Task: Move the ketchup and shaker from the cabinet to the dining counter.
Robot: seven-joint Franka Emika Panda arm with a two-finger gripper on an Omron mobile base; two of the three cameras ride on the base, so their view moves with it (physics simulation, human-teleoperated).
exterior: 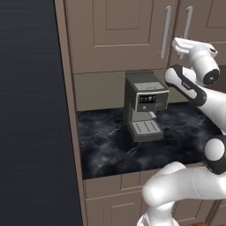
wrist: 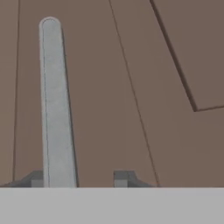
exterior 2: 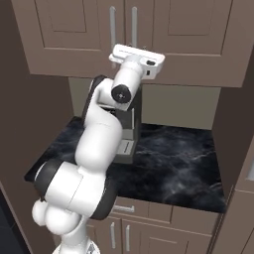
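The cabinet (exterior 2: 188, 39) fills the wall above the worktop and coffee machine (exterior: 143, 106), and its doors are shut, so the ketchup and shaker must sit hidden inside. I judge I am at step 1: opening a door. My gripper (wrist: 81, 178) is pressed close to the door, with the silver handle (wrist: 56, 105) running down over 1 of my 2 fingertips (wrist: 122, 177). I cannot tell whether I have clamped it. Next I need a firm hold, then an outward pull.

A grey coffee machine (exterior: 145, 106) stands on the short black-marble worktop (exterior: 106, 141) above taupe-brown drawers (exterior 2: 149, 218).
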